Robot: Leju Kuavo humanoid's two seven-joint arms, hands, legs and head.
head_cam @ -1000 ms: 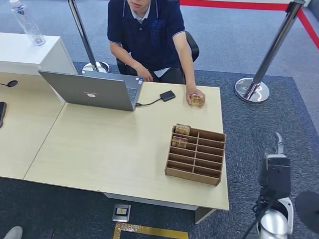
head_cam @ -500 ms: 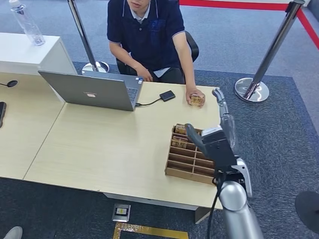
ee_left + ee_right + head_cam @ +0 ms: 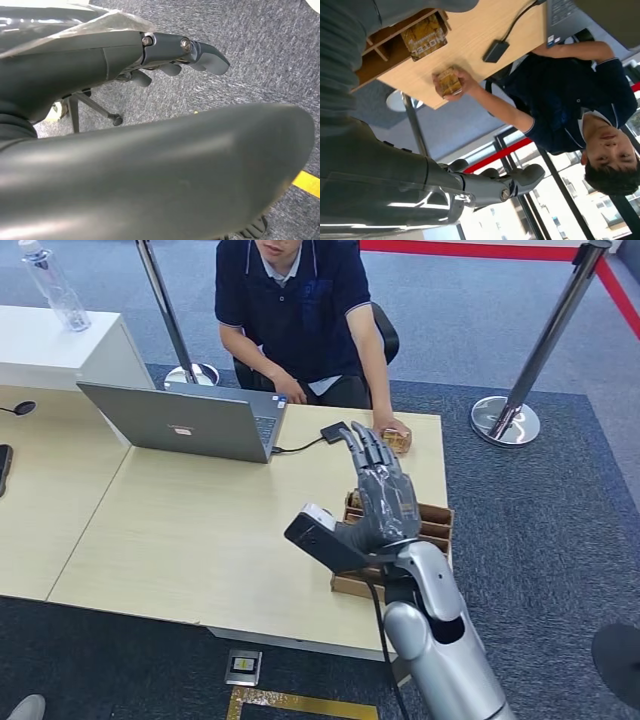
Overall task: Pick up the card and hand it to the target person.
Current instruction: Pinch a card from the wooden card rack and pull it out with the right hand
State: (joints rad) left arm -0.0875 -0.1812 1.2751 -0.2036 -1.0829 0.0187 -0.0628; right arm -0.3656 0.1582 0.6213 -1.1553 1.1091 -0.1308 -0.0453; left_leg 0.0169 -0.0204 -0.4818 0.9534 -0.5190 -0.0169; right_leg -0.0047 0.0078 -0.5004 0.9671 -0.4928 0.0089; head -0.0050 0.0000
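In the head view the right hand [image 3: 383,502] sits at center right of the frame, raised over the wooden slotted tray [image 3: 436,525] on the light tabletop [image 3: 204,530]. Its fingers [image 3: 367,448] are stretched out and apart, thumb pointing to the left, holding nothing. A stack of cards [image 3: 398,439] lies just to the right of the fingertips in the frame, on the tabletop's far edge, under the hand of a seated person [image 3: 302,310] in a dark polo. More cards [image 3: 424,36] stand in a tray compartment in the right wrist view. A gray laptop [image 3: 185,420] sits at upper left. In the left wrist view the left hand [image 3: 177,52] hangs over gray carpet, fingers loosely extended and holding nothing.
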